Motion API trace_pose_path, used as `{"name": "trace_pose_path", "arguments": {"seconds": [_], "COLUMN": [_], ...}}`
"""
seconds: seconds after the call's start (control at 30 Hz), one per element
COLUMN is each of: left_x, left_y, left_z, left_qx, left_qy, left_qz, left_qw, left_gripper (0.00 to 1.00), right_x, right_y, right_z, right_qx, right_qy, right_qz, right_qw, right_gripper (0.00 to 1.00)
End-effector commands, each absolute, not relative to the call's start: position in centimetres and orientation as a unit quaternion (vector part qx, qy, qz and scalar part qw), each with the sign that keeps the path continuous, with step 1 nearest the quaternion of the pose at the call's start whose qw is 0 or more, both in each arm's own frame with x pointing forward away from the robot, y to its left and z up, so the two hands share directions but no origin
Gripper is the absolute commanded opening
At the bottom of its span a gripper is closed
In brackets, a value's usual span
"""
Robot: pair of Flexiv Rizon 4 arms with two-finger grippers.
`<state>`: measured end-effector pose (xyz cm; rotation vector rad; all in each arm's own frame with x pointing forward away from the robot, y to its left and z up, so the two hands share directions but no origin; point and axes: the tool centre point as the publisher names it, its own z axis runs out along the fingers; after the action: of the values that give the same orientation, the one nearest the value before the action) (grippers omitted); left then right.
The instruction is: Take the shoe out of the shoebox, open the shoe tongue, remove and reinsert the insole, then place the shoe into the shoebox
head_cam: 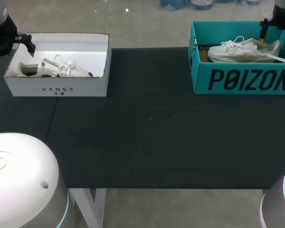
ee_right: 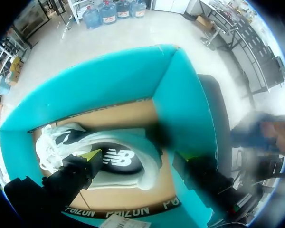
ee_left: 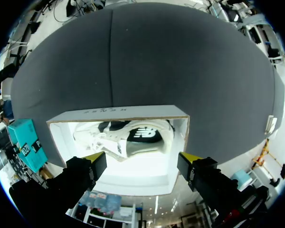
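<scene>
Two open shoeboxes sit on the dark bench [head_cam: 147, 142], well apart. The white shoebox [head_cam: 57, 88] is at 10 o'clock on the bench and the teal shoebox [head_cam: 242, 80] at 2 o'clock, right at the far edge.

Each box has one pale sneaker inside. The white shoe [head_cam: 52, 70] lies on the floor of the white shoebox with loose laces on top. The second shoe [head_cam: 244, 50] lies lengthwise in the teal shoebox, along the 9-to-3 line, its laces bunched toward the 9 o'clock end.

The left arm [head_cam: 2, 28] comes in at the 10 o'clock corner. The left gripper [ee_left: 142, 159] hangs above the white shoebox with its fingers wide apart and nothing between them. In the left wrist view the shoe is ahead of and below the yellow tips, not touched, with its logo side facing the camera.

The right arm [head_cam: 282, 12] comes in at the 2 o'clock corner. The right gripper [ee_right: 135, 161] hangs over the teal shoebox, fingers also spread and gripping nothing. In the right wrist view the shoe lies under the fingers on the brown cardboard floor, logo side toward the camera. I cannot tell if any finger touches it.
</scene>
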<state>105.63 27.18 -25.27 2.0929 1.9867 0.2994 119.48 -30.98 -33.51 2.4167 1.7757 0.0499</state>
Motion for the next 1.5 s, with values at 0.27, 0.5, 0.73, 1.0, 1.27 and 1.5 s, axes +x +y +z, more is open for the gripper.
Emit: {"name": "trace_pose_path", "arguments": {"seconds": [0.27,0.5,0.73,1.0,1.27,1.5], "left_x": [105.5,105.5,105.5,105.5,105.5,105.5], "left_y": [27.2,27.2,27.2,27.2,27.2,27.2], "left_z": [-25.3,-25.3,-25.3,-25.3,-25.3,-25.3], "left_qx": [0.716,0.716,0.716,0.716,0.716,0.716], "left_qy": [0.680,0.680,0.680,0.680,0.680,0.680], "left_qz": [0.104,0.104,0.104,0.104,0.104,0.104], "left_qw": [0.120,0.120,0.120,0.120,0.120,0.120], "left_gripper": [1.00,1.00,1.00,1.00,1.00,1.00], "right_x": [119.7,119.3,119.2,119.3,118.8,118.0], "right_y": [-31.5,-32.0,-31.9,-31.2,-31.0,-30.8], "right_z": [-33.9,-34.1,-34.1,-33.4,-33.2,-33.2], "right_qx": [0.805,0.807,0.805,0.799,0.796,0.793], "right_qy": [0.590,0.588,0.590,0.599,0.602,0.605], "right_qz": [0.015,0.018,0.023,0.030,0.033,0.032], "right_qw": [0.063,0.058,0.053,0.052,0.054,0.055], "right_gripper": [1.00,1.00,1.00,1.00,1.00,1.00]}}
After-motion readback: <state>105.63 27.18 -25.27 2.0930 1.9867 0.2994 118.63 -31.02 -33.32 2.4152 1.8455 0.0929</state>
